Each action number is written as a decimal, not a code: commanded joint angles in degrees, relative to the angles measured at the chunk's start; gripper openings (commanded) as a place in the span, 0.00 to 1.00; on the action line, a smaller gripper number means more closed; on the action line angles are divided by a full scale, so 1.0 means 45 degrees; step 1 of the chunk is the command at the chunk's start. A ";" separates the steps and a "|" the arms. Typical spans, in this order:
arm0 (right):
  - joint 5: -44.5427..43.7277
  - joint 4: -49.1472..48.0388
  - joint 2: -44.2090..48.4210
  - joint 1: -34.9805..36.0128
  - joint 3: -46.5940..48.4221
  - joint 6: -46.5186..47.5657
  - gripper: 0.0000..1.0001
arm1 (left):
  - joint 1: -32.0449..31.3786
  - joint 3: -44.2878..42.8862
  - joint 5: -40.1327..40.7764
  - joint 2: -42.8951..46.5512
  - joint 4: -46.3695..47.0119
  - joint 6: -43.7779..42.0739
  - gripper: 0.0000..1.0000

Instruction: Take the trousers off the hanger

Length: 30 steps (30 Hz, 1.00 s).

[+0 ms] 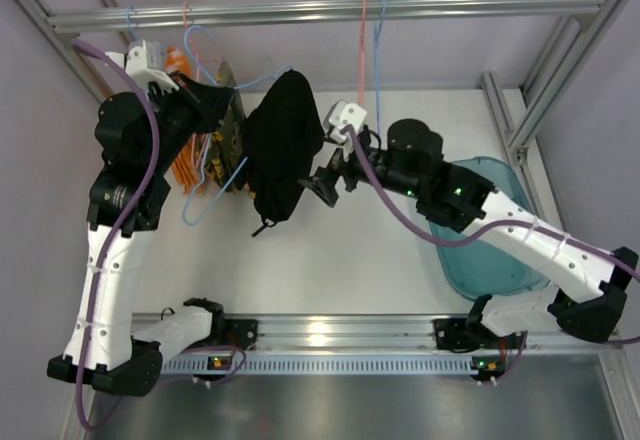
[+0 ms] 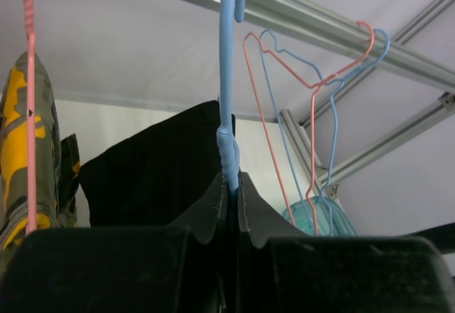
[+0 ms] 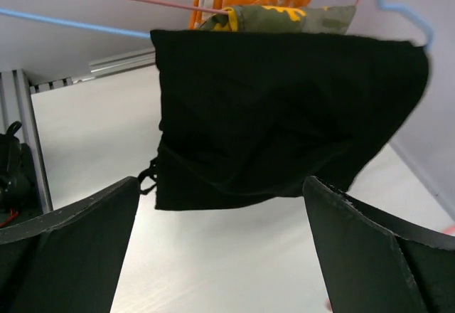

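The black trousers (image 1: 285,145) hang folded over a blue hanger (image 1: 262,80) above the table. My left gripper (image 1: 207,97) is shut on that blue hanger's neck (image 2: 229,153), with the black trousers (image 2: 153,174) just behind the fingers. The camouflage trousers (image 1: 233,128) hang behind the black pair on a pink hanger (image 2: 30,114); they also show in the left wrist view (image 2: 18,142). My right gripper (image 1: 323,182) is open and empty, just right of the black trousers. In the right wrist view the black trousers (image 3: 284,114) hang close ahead of the open gripper (image 3: 220,206).
An orange garment (image 1: 185,165) hangs at the far left. Two empty hangers, pink (image 1: 363,50) and blue (image 1: 379,50), hang from the top rail (image 1: 330,8). A teal tray (image 1: 490,250) sits on the table at right, under my right arm.
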<state>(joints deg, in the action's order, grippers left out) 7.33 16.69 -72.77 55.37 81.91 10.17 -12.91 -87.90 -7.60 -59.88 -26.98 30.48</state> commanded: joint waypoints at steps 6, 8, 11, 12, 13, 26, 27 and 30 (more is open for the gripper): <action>-0.5433 -0.4055 -0.1483 0.2088 -0.0761 -0.1481 0.99 | 0.0036 -0.1580 0.0672 -0.0326 0.1035 0.1116 0.00; -0.5613 -0.4644 -0.1952 0.2420 -0.0799 -0.1169 0.99 | 0.0036 -0.1756 0.0595 -0.0483 0.1035 0.1370 0.00; -0.5964 -0.5387 -0.2499 0.2616 -0.0975 -0.0816 0.99 | 0.0036 -0.1970 0.0419 -0.0697 0.1035 0.1741 0.00; -0.6352 -0.5601 -0.2636 0.2616 -0.1014 -0.0719 0.99 | 0.0017 -0.1990 0.0399 -0.0698 0.1054 0.1820 0.00; -0.6588 -0.5738 -0.2830 0.2636 -0.1053 -0.0718 0.99 | 0.0017 -0.2029 0.0360 -0.0756 0.1035 0.1859 0.00; -0.7977 -0.6170 -0.4375 0.2071 0.0098 -0.1382 0.98 | -0.0023 -0.2284 0.0281 -0.0776 0.1074 0.2173 0.00; -0.8093 -0.6092 -0.4395 0.1857 0.0157 -0.1517 0.95 | -0.0023 -0.2264 0.0301 -0.0718 0.1055 0.2133 0.00; -0.7939 -0.5740 -0.4103 0.1466 0.0177 -0.1811 0.79 | -0.0023 -0.2147 0.0340 -0.0581 0.1035 0.1899 0.00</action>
<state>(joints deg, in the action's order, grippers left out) -26.26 -7.64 -92.66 64.23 79.31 4.34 -12.84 -94.76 -5.61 -64.66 -28.32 38.20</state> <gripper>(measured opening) 0.833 0.075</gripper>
